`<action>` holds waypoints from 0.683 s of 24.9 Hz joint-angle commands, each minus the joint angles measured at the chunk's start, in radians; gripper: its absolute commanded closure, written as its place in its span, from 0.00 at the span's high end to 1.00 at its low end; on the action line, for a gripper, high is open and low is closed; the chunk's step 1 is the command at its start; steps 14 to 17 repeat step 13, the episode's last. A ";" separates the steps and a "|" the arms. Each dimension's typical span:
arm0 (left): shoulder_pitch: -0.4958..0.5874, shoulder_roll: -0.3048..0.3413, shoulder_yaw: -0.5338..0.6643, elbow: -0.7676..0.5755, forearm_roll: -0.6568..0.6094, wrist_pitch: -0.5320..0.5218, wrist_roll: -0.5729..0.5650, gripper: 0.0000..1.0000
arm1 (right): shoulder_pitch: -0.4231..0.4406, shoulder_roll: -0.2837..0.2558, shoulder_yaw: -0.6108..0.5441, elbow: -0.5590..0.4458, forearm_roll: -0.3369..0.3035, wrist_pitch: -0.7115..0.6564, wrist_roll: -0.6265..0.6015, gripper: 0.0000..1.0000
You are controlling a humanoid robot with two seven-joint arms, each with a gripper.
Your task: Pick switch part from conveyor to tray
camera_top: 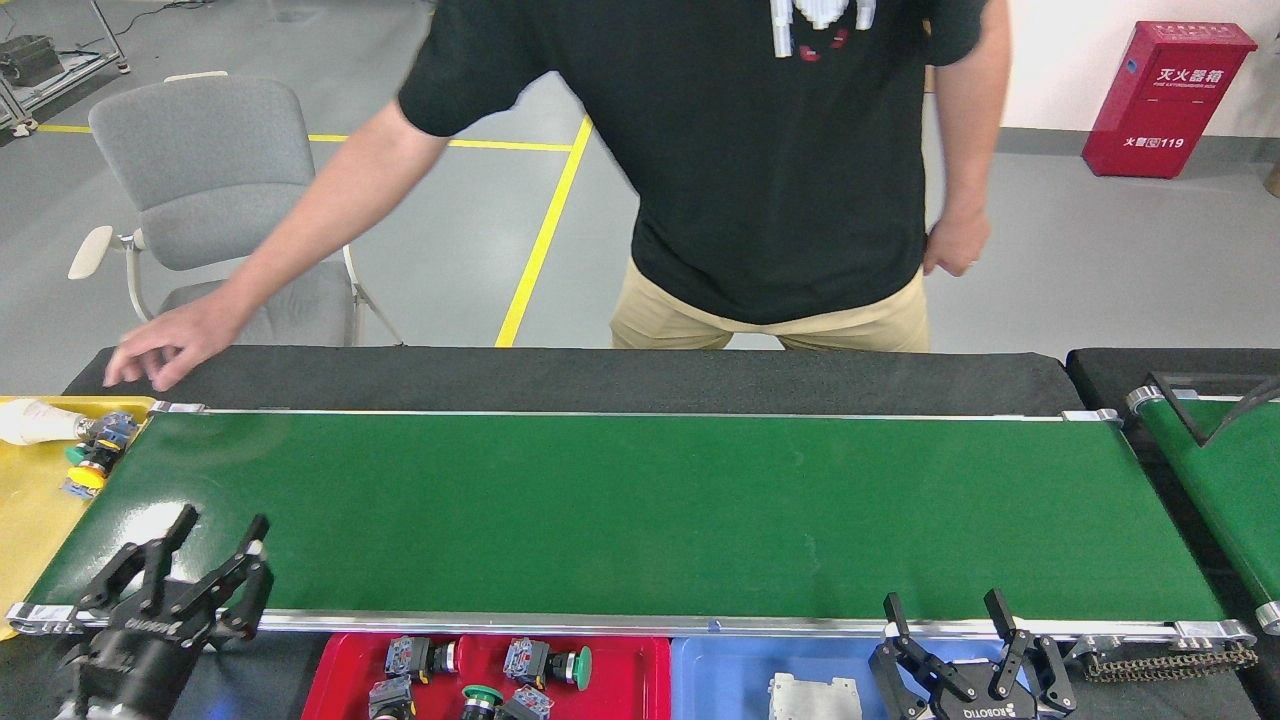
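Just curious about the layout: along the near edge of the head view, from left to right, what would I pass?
Left gripper with open fingers → red tray of switch parts → blue tray holding a white part → right gripper, also open.

**Cut off / hidden in head view**

Person [760, 160]: cropped at top edge, head out of view; legs hidden behind the black table edge [620, 378]. Red tray [640, 665], blue tray [715, 675]: bottoms cut by frame. White part [812, 697] in blue tray only partly in view. Right gripper [950, 625]: body cropped at bottom. Left gripper [218, 540]: arm cut off at lower-left corner. Yellow tray [30, 510] cropped at left; its push-button switches still in view. Second belt [1225, 470] cut by right edge.
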 commanded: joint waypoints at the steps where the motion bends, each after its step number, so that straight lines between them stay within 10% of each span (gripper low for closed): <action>1: 0.031 -0.008 0.065 0.006 0.009 -0.009 0.005 1.00 | -0.002 -0.001 -0.002 -0.017 -0.003 -0.005 -0.008 1.00; 17: 0.147 -0.044 0.125 -0.007 0.068 -0.010 0.005 1.00 | -0.001 -0.001 -0.002 -0.017 -0.003 -0.005 0.002 1.00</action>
